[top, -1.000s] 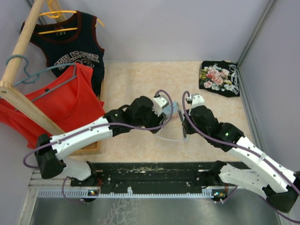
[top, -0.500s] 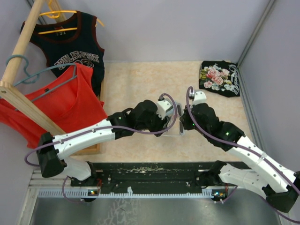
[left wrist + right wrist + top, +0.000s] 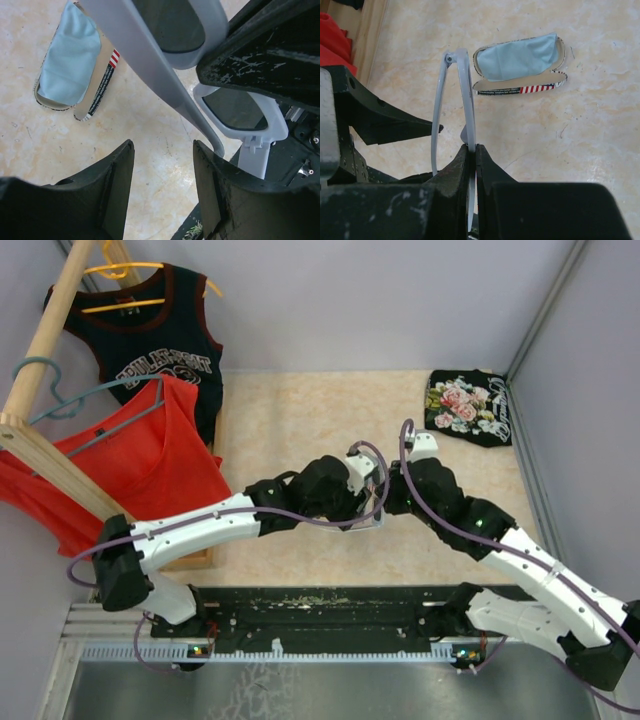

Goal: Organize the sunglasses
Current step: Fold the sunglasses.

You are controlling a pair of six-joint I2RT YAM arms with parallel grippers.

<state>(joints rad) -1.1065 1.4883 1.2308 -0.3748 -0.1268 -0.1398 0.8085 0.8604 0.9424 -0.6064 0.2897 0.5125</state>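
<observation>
Over the beige mottled table (image 3: pixel 290 410), near the open flag-print oblong case (image 3: pixel 536 89), the black right gripper (image 3: pixel 471 150) clamps the white plastic-framed, dark-lensed sunglasses (image 3: pixel 469 95); left gripper (image 3: pixel 162 152) parted, gripping nothing. Probably light, stiff, brittle: hold the frame, not lenses.

- Beige, marbled worktop (image 3: pixel 300 410).
- Pale grey walls (image 3: pixel 380 300) on three sides.
- Wooden rack (image 3: pixel 45 335) at left, holding a dark jersey (image 3: pixel 160 350) and red top (image 3: pixel 150 460) on hangers.
- Black floral cloth (image 3: pixel 468 407) in the far right corner.
</observation>
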